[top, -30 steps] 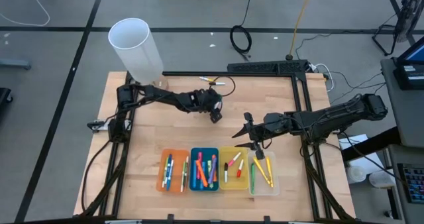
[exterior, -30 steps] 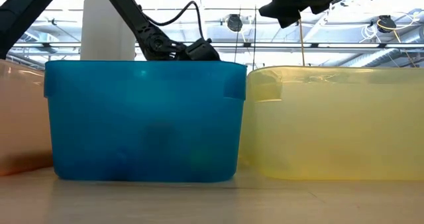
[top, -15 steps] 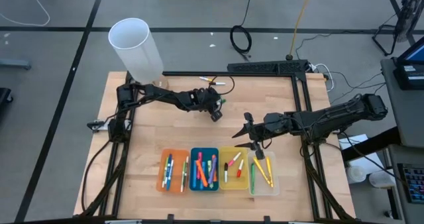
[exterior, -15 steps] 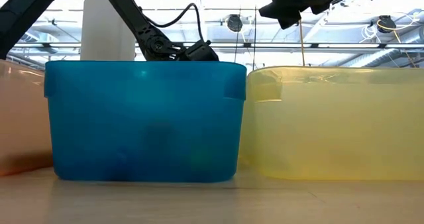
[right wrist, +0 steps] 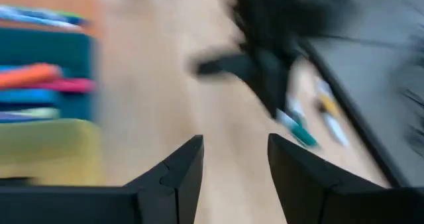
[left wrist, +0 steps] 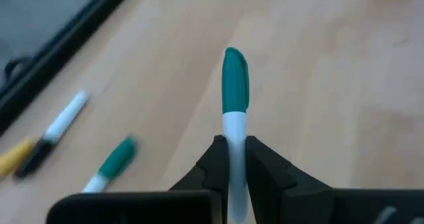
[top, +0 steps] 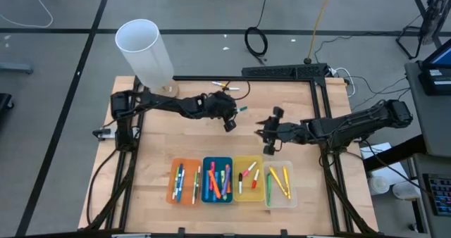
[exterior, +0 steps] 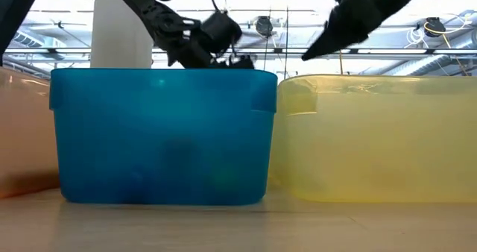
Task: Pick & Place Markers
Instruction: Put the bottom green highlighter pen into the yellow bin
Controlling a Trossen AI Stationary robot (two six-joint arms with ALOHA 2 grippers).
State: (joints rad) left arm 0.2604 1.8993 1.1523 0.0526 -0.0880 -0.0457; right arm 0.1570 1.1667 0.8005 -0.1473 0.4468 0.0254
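Observation:
My left gripper (top: 235, 110) is above the far middle of the table, shut on a white marker with a green cap (left wrist: 235, 85). In the high view the cap (top: 242, 109) sticks out toward the right. Several more markers (top: 224, 87) lie on the wood by the far rail; the left wrist view shows a white-and-black one (left wrist: 58, 126) and a green-capped one (left wrist: 114, 163). My right gripper (top: 266, 131) hangs open over the table's middle right, its fingers empty (right wrist: 235, 164). My left gripper pinches the marker's white barrel (left wrist: 234, 143) between its two fingers, just behind the green cap. The fingers come from the table's left, slanting down, and lie along the marker. The cap end juts out past the fingertips, clear of the table.
Four trays holding markers stand in a row at the near edge: orange (top: 184, 193), blue (top: 218, 197), yellow (top: 248, 196), clear (top: 279, 199). A tall white cylinder (top: 144, 51) stands at the far left corner. A black rail (top: 282, 74) runs along the far edge.
My left gripper has risen and shifted a little toward the right edge, lifting the green-capped marker clear of the wood. My right gripper has swung round at the wrist, now facing more toward the left arm and the far edge.

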